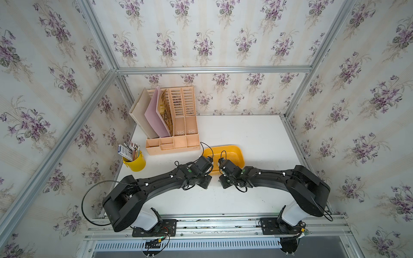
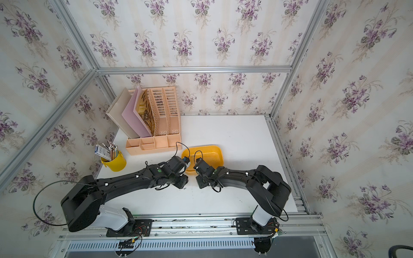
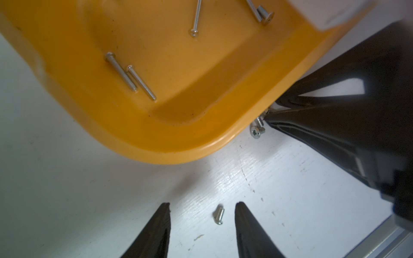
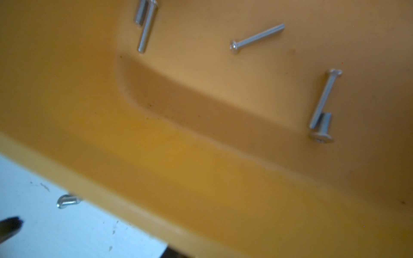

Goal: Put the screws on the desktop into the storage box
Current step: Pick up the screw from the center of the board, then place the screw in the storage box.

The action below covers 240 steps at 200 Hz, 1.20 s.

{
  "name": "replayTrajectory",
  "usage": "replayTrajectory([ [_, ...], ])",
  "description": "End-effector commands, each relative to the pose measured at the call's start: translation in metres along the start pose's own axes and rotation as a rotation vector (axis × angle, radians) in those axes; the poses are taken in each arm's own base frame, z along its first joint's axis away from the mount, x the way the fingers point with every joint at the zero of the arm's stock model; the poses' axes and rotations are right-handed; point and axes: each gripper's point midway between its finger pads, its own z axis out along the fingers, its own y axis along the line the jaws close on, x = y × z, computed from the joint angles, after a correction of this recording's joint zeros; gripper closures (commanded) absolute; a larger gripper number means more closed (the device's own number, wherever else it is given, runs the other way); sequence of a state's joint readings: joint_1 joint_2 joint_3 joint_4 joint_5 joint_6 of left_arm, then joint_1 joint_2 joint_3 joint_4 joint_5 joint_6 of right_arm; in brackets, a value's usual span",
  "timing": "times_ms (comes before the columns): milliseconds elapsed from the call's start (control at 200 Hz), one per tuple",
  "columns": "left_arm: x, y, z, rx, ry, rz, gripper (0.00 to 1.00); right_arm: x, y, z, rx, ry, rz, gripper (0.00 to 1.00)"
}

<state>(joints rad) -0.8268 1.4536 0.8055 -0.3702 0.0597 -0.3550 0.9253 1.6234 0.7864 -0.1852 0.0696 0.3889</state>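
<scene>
On the white desktop [image 1: 245,134], in both top views, the yellow storage box [image 1: 232,156] lies near the middle. A peach file organizer [image 1: 174,125] stands at its ten o'clock and a yellow pencil cup [image 1: 135,162] at its nine o'clock. The left arm [image 1: 156,181] and right arm [image 1: 268,174] meet wrist to wrist at the box's six o'clock edge, hiding both grippers. From the left wrist camera, five screws [image 3: 125,73] lie inside the box. The left gripper [image 3: 202,204] hangs open and empty above the desktop, and a short screw [image 3: 219,215] lies between its fingers [image 3: 156,230], touching neither. Just beside the box's rounded corner, the right gripper [image 3: 273,110] narrows to a tip at a star-headed screw [image 3: 257,130] — whether it grips that screw cannot be told. From the right wrist camera, five screws show in the box, and one loose screw [image 4: 67,201] lies just outside the rim. By this showing the job is partly done — at least two screws remain outside, and the arms may hide more.
</scene>
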Motion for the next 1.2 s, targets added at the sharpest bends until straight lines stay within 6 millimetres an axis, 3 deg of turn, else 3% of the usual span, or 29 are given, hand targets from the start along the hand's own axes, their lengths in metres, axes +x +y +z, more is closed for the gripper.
replayTrajectory([
  [0,-0.002,-0.003,0.000,0.010,-0.007,-0.006,0.49,0.015,-0.011,-0.003,0.043,0.046,-0.006,0.74],
  [265,-0.003,-0.003,0.001,0.009,-0.011,-0.008,0.49,0.028,-0.011,0.007,0.037,0.098,-0.025,0.76],
  [415,-0.003,-0.004,0.000,0.011,-0.009,-0.006,0.48,0.037,-0.013,0.009,0.040,0.135,-0.025,0.92],
  [519,-0.004,-0.004,-0.001,0.012,-0.009,-0.005,0.48,0.038,-0.014,0.004,0.042,0.135,-0.028,0.98],
  [914,-0.008,-0.008,0.000,0.023,-0.014,-0.004,0.48,-0.044,0.013,-0.052,-0.045,-0.078,-0.060,1.00],
  [1039,-0.011,-0.007,-0.003,0.025,-0.037,-0.011,0.48,-0.074,-0.009,-0.056,-0.018,-0.108,-0.039,1.00],
  [1194,-0.012,-0.013,0.002,0.048,-0.040,-0.018,0.47,-0.103,-0.036,-0.044,-0.041,-0.137,0.007,1.00],
])
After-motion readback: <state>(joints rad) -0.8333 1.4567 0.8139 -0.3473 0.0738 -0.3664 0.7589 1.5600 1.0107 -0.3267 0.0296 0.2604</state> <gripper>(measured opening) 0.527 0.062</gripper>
